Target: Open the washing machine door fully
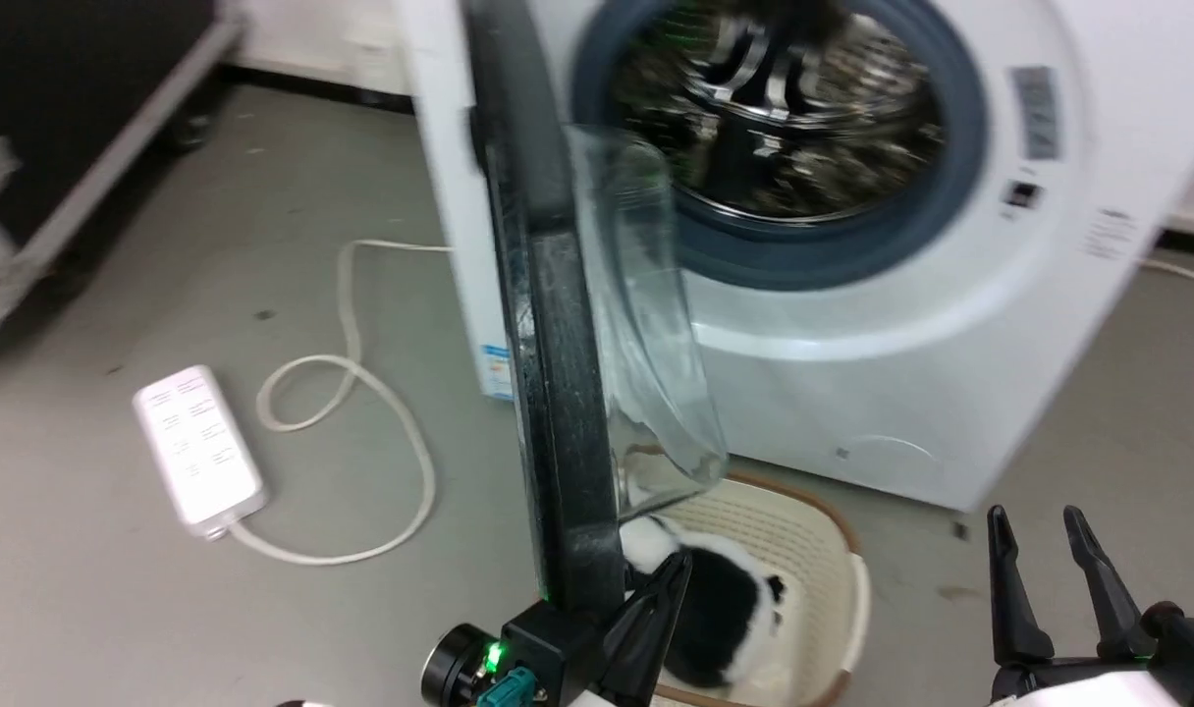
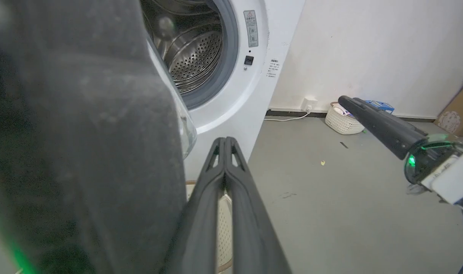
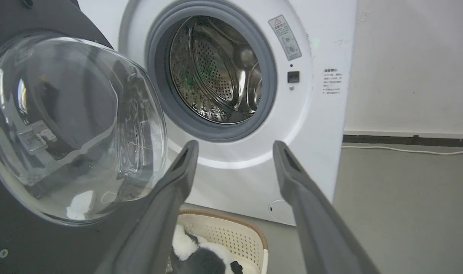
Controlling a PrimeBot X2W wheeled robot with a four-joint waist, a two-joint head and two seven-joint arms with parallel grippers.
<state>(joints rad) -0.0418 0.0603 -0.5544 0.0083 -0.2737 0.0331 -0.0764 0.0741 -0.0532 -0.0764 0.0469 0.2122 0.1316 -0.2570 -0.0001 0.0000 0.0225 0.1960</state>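
1. White power strip [image 1: 199,452] flat on grey floor [image 1: 116,589]; white cord [image 1: 361,393] loops beside it.
2. Cream laundry basket [image 1: 803,530] on floor, black-and-white plush toy [image 1: 725,609] inside.
3. Small white basket [image 2: 344,121] against far wall.

left gripper [image 2: 224,142] closed, right gripper [image 3: 235,147] spread

Left of the right gripper [image 3: 235,146], its 2 fingers matt and dark, the washing machine door [image 3: 26,243] is dusty black, perhaps plastic, around a glossy clear glass bowl [image 3: 71,125]. Ahead: shiny perforated steel drum [image 3: 216,76], matt rubber ring [image 3: 159,95]. Below: fuzzy plush toy [image 3: 205,262], latticed plastic basket [image 3: 231,236].
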